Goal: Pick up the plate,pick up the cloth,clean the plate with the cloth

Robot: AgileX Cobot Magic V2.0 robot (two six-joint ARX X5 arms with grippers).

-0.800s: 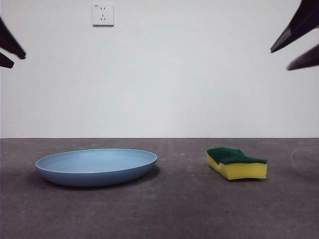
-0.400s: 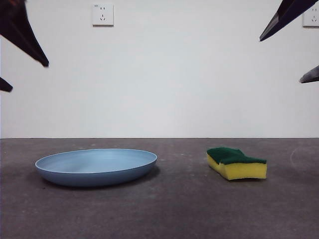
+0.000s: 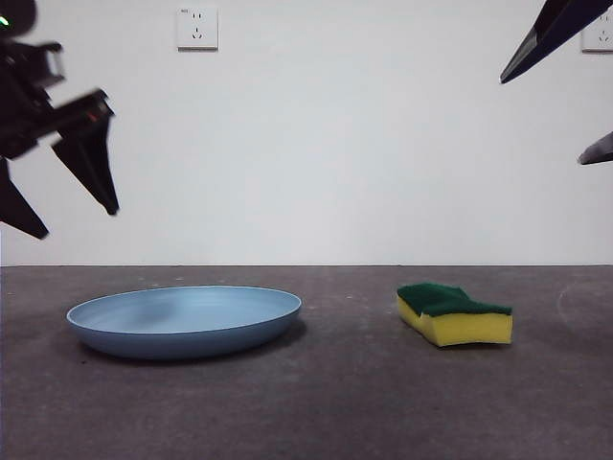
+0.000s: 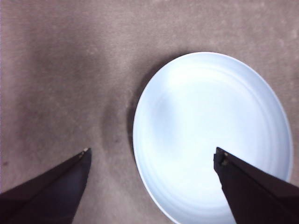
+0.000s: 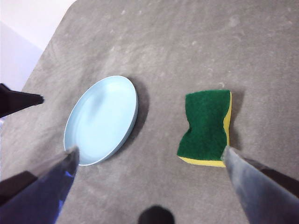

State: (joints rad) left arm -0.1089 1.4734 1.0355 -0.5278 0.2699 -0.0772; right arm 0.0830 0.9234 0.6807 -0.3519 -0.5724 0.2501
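Observation:
The light-blue plate [image 3: 184,321] lies flat on the dark table, left of centre. My left gripper [image 3: 77,220] hangs open above and to the left of it. In the left wrist view the plate [image 4: 210,135] lies below, and the left gripper [image 4: 152,150] straddles its rim from above without touching. The cloth [image 3: 455,314], a yellow sponge with a green top, rests to the right of the plate. High at the right side my right gripper [image 3: 543,120] stands open. From the right wrist view the right gripper [image 5: 150,149] looks down on the plate [image 5: 103,119] and the cloth [image 5: 205,126].
A white wall with a socket [image 3: 197,28] rises behind the table. The table's edge [image 5: 51,42] runs beyond the plate in the right wrist view. A black tip of the left arm [image 5: 21,100] shows there beside the plate.
My left gripper has dropped from the top left corner down toward the plate's left side, its jaws spread. The right gripper opened wider, then held. Plate and cloth have not moved.

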